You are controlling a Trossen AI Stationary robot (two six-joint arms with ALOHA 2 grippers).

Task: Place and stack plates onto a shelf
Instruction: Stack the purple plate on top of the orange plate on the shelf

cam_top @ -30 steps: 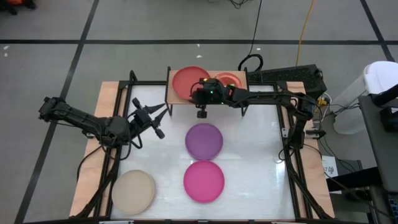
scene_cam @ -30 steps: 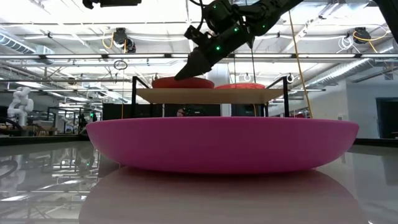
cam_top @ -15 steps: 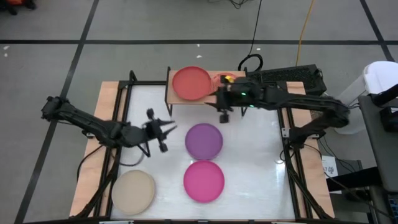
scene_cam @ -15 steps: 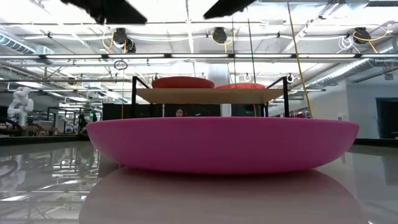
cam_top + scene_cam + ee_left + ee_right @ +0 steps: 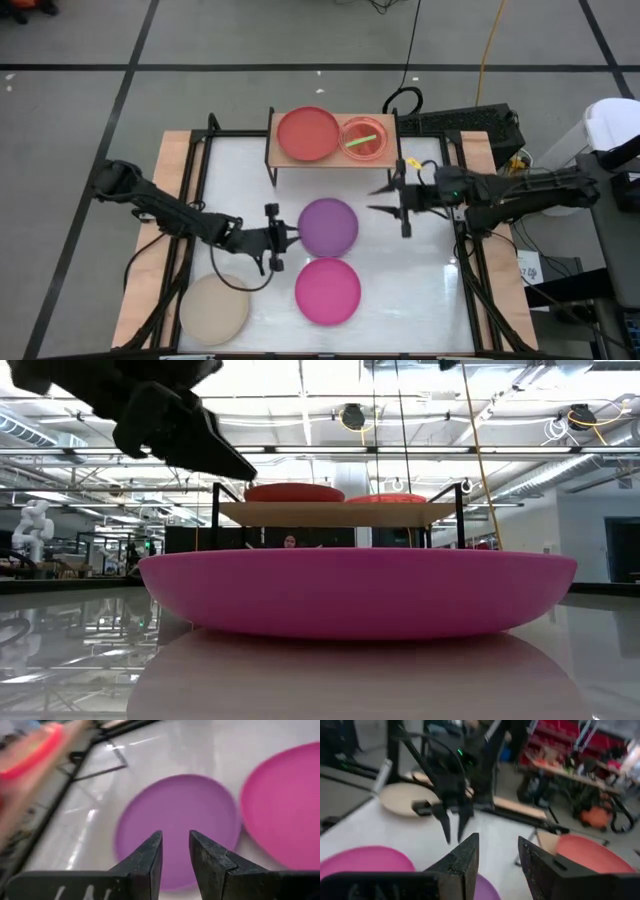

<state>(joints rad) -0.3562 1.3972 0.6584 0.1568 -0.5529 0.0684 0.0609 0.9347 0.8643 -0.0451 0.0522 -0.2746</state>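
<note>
The light-wood shelf [image 5: 282,157] stands at the table's far edge. On it rest a red plate [image 5: 307,133] and a small pink-orange plate [image 5: 362,138] with a streak of green showing. On the white table lie a purple plate [image 5: 328,226], a magenta plate [image 5: 328,291] and a beige plate [image 5: 214,307]. My left gripper [image 5: 288,243] [image 5: 175,842] is open, just left of the purple plate [image 5: 180,805], pointing at it. My right gripper [image 5: 375,200] [image 5: 497,842] is open, above the table right of the purple plate, and touches nothing.
Black frame rails run along the table's left and right sides. In the low view the magenta plate [image 5: 357,595] fills the foreground, with the shelf [image 5: 335,513] behind it. There is bare table between the shelf and the purple plate, and right of the plates.
My right gripper has drawn back from the red plate on the shelf, toward the table's right and near side, leaving that plate there. My left gripper has travelled down, nearer and slightly right, from near the shelf's left front corner to the purple plate's left edge.
</note>
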